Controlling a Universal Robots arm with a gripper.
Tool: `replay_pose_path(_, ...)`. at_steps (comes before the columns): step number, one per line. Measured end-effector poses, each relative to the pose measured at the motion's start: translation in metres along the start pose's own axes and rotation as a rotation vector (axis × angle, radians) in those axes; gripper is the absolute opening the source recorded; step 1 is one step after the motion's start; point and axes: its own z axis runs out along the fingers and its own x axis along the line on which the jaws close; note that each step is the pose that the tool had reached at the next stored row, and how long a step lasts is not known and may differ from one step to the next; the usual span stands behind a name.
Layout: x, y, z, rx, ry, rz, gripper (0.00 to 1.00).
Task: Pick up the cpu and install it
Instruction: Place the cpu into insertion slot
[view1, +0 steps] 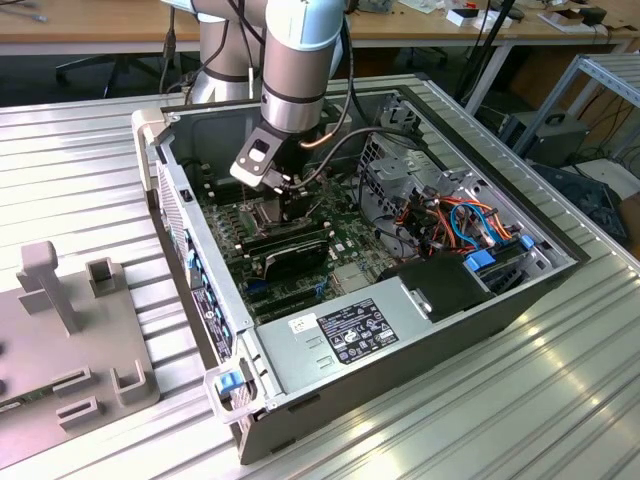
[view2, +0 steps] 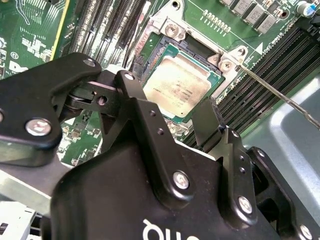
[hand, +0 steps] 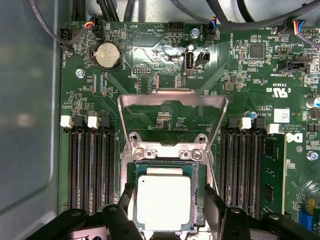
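The cpu (hand: 164, 201), a flat square chip with a dull silver top, lies level inside the dark socket (hand: 170, 150) on the green motherboard (hand: 250, 75). In both wrist views my gripper (hand: 168, 194) hangs just above it. The gripper is open, with one black finger (hand: 126, 197) on each side of the chip, close to its edges. The second wrist view shows the cpu (view2: 182, 85) between my gripper's (view2: 167, 92) fingertips. The socket's hinged metal frame (hand: 172, 100) stands swung open beyond the chip. In the exterior view my gripper (view1: 290, 195) reaches down into the open computer case (view1: 200, 290).
Rows of black memory slots (hand: 90, 170) flank the socket, and a memory stick (hand: 272, 175) sits in one of them. A thin metal lever (view2: 280, 95) lies beside the socket. Cables (view1: 450, 215) and a power supply (view1: 350, 335) fill the case's near end. A grey fixture (view1: 70, 330) stands on the exterior view's left.
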Motion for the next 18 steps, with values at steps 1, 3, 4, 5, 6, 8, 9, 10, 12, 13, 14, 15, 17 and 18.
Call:
replay_pose_path(1,0.0004,0.0,0.0001,-0.0001,0.0011,0.0,0.66)
replay_pose_path(3,0.0018,0.0001,0.0,-0.0001,0.0054,0.0,0.66)
replay_pose_path(4,0.0019,0.0001,0.0,-0.0002,0.006,0.0,0.66)
replay_pose_path(5,0.0019,0.0001,0.0,-0.0001,0.0061,0.0,0.66)
replay_pose_path(6,0.0019,0.0001,0.0,-0.0001,0.006,0.0,0.66)
replay_pose_path(8,0.0024,-0.0001,0.0001,-0.0002,0.0061,0.0,0.66)
replay_pose_path(9,0.0033,-0.0004,0.0001,-0.0001,0.0061,0.0,0.66)
replay_pose_path(10,0.0039,-0.0007,0.0007,-0.0003,0.0064,0.0,0.66)
replay_pose_path(12,0.0042,-0.0009,0.0021,-0.0001,0.0062,0.0,0.66)
replay_pose_path(13,0.0042,-0.0011,0.0028,-0.0001,0.0062,0.0,0.66)
replay_pose_path(14,0.0042,-0.0012,0.0037,-0.0001,0.0062,0.0,0.66)
replay_pose_path(15,0.0042,-0.0013,0.0039,0.0,0.006,0.0,0.66)
replay_pose_path(17,0.0042,-0.0013,0.0039,0.0,0.0059,0.0,0.66)
replay_pose_path(18,0.0042,-0.0012,0.004,-0.0001,0.0062,0.0,0.66)
